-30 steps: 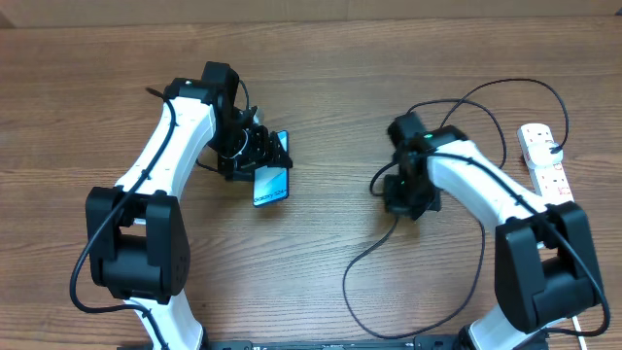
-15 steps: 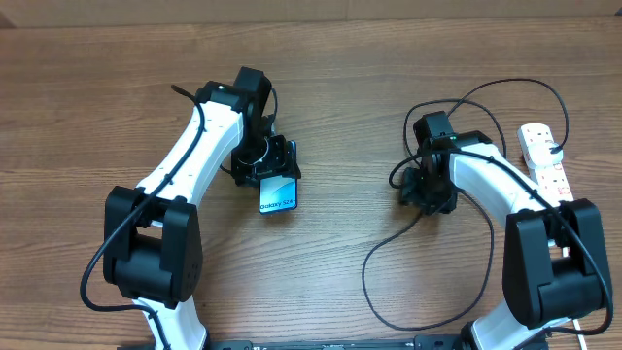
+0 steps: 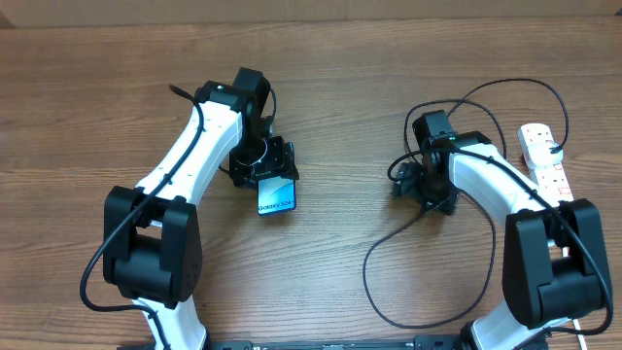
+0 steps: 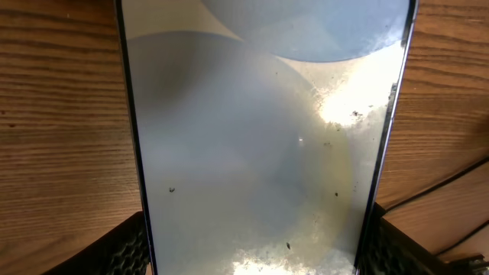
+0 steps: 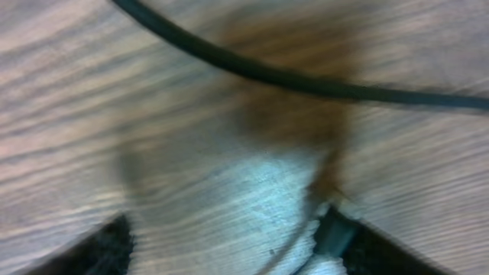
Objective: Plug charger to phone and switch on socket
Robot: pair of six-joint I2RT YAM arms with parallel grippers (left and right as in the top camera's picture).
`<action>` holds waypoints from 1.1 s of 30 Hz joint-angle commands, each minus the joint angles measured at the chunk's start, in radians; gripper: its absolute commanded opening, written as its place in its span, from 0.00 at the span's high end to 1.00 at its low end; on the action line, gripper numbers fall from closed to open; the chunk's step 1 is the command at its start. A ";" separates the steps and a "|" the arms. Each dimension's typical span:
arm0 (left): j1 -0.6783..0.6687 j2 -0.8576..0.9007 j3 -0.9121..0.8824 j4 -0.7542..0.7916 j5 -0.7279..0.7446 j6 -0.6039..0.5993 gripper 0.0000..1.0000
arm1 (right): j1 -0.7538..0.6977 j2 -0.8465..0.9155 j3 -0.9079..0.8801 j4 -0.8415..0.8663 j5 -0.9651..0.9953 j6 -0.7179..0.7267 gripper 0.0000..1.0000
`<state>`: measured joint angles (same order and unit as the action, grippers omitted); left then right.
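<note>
The phone (image 3: 276,196), screen lit blue and white, is held at its upper end by my left gripper (image 3: 264,167). In the left wrist view the phone (image 4: 260,145) fills the space between both black fingers (image 4: 122,248), so this gripper is shut on it. The charger, a thin black cable (image 3: 374,282), loops across the right half of the table. My right gripper (image 3: 420,187) hangs low over that cable. In the right wrist view this gripper (image 5: 229,248) is open, with blurred wood between its fingers and the cable (image 5: 267,72) crossing ahead. I cannot make out the connector tip.
The socket (image 3: 544,160), a white power strip with a black plug, lies at the far right edge beside the right arm. The cable arcs from it across the table and under the right arm (image 3: 491,185). Bare wood lies between the phone and the right gripper.
Over the last second both arms shifted a little to the right, the left one carrying the phone. In the last half second the right gripper edged slightly left; the left arm hardly moved.
</note>
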<state>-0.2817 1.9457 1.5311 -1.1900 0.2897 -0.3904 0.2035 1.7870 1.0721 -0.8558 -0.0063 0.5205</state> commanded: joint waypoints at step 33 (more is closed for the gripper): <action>0.000 -0.029 0.002 -0.016 -0.002 0.002 0.96 | 0.037 -0.006 -0.130 0.116 0.008 0.164 0.78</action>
<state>-0.2817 1.9457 1.5311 -1.2045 0.2863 -0.3901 0.2310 1.7508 0.9680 -0.7841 0.0181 0.6750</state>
